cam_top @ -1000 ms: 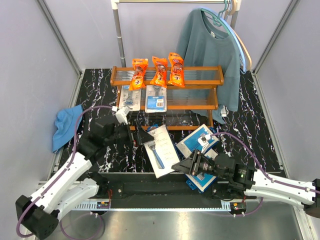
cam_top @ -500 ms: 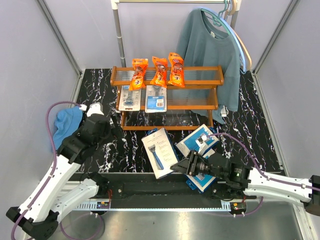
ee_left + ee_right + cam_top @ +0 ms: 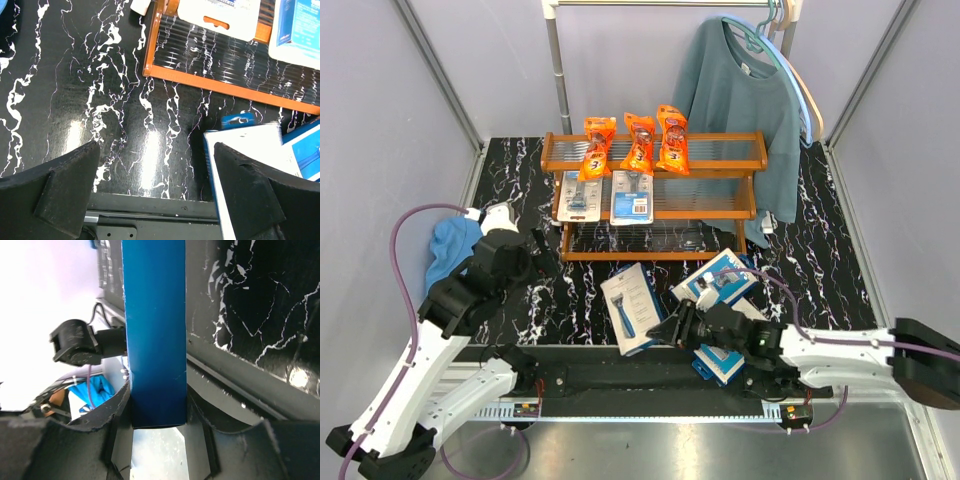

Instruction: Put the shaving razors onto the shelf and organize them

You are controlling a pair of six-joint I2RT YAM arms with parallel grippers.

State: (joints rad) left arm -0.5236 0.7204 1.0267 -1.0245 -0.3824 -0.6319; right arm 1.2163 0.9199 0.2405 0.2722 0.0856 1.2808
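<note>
step: bags and cards look sorted, so the flat boxes are up; one razor box (image 3: 632, 308) grabbed near the front of the table (image 3: 820, 260), not on the shelf (image 3: 720, 165) yet
right gripper (image 3: 673, 327): about half closed, clamped across the thin blue edge of that box, one finger on each face
left gripper (image 3: 156, 149): spread as wide as it goes, nothing in it, hanging over bare table just in front of the shelf's left corner
where stuff sits: orange bags (image 3: 640, 140) on the top tier, blister cards (image 3: 632, 195) on the middle tier, bottom tier bare wire; other two boxes (image 3: 725, 278) on the table right of the held one, one half under the right arm
next move (guess): lift clear, carry toward the low front tier, get over the wooden front rail, lay it flat; can't tell if it's fully off the table
materials: box is smooth stiff card, white face with a blue razor print, deep blue sides, might pivot in an edge grip; shelf is orange-brown wood with wire grating; bags crinkly; table glossy black with white veins
</note>
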